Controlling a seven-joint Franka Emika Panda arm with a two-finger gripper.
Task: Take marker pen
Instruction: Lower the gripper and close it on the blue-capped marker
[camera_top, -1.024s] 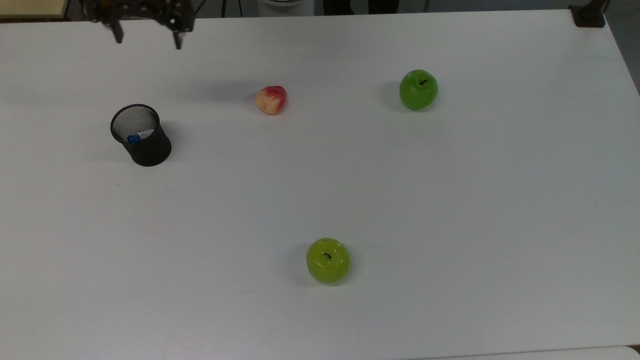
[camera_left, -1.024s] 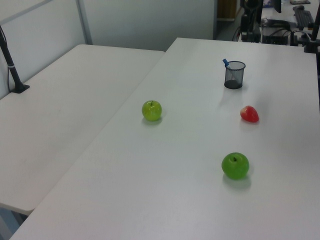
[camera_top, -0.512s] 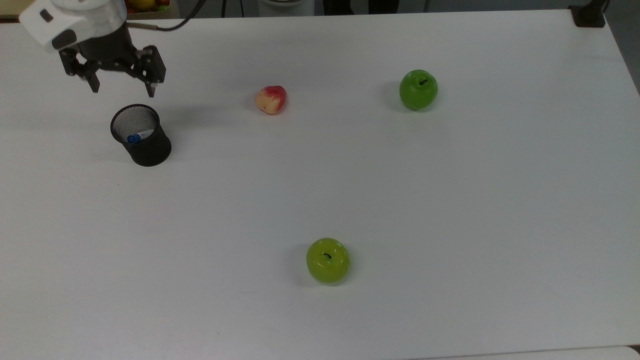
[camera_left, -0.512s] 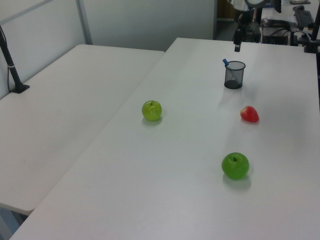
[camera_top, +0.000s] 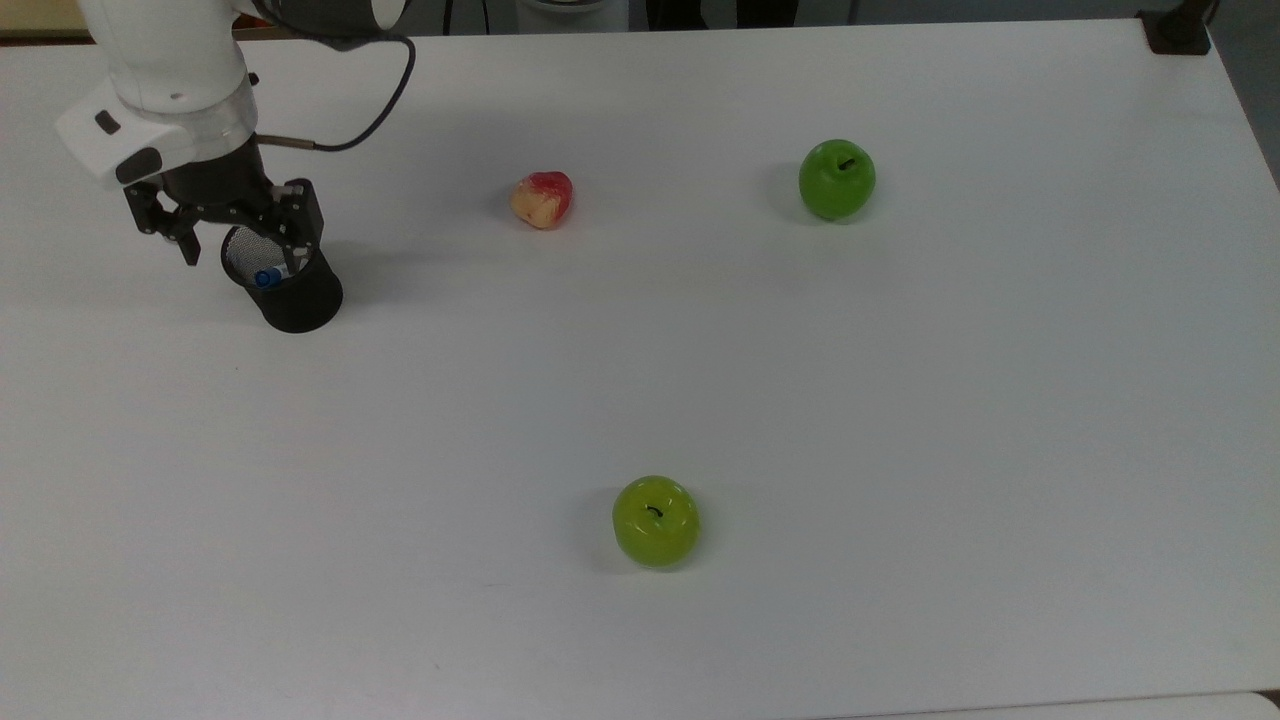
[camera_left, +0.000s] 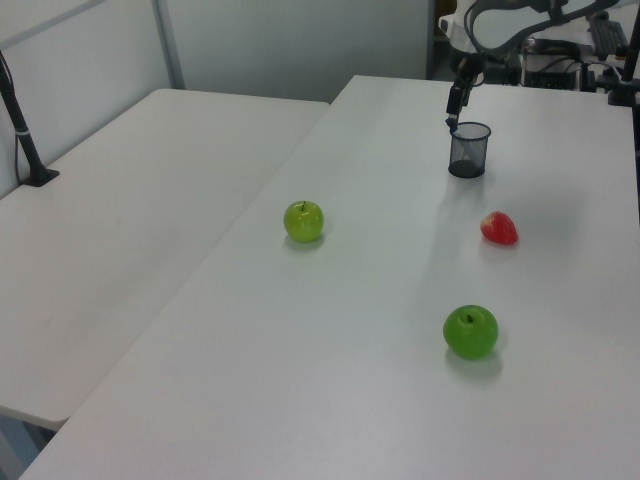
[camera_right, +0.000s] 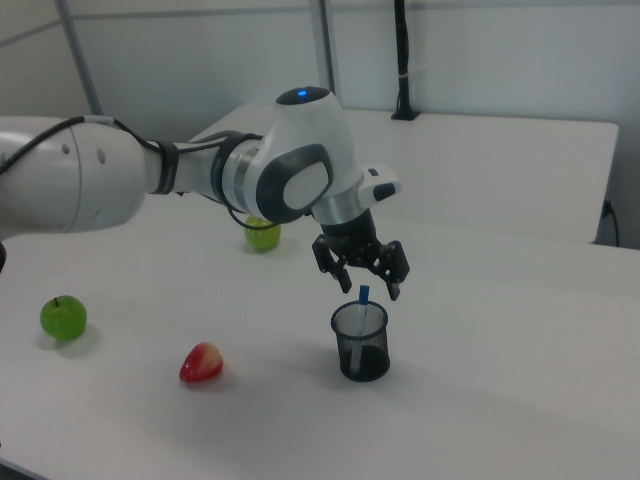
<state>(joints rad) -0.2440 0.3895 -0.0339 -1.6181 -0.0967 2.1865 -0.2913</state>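
The robot's black two-finger hand hangs directly above the black wire-mesh pen cup, its fingers spread apart and pointing down, holding nothing. The slim white-barrelled marker pen with a blue cap stands inside this cup, cap end up, leaning against the rim. In the right view the blue cap projects above the rim and sits just below the gap between the two fingers, not yet touched by either. In the top view the hand overlaps the cup's rim, and the cap lies at the top view's bottom edge of the opening.

The pen's long axis is near vertical with a slight tilt, so the coming move is judged to be a short straight descent to bring the fingers down either side of the cap. The tilt and the closeness of the rim leave little margin; a finger could catch the mesh edge.

The white counter is flat and matte. On it, well apart from the cup, sit a red-and-yellow apple-like fruit, a dark green apple and a yellow-green apple. The left view shows a second white table alongside, a grey partition wall and equipment at the far end.
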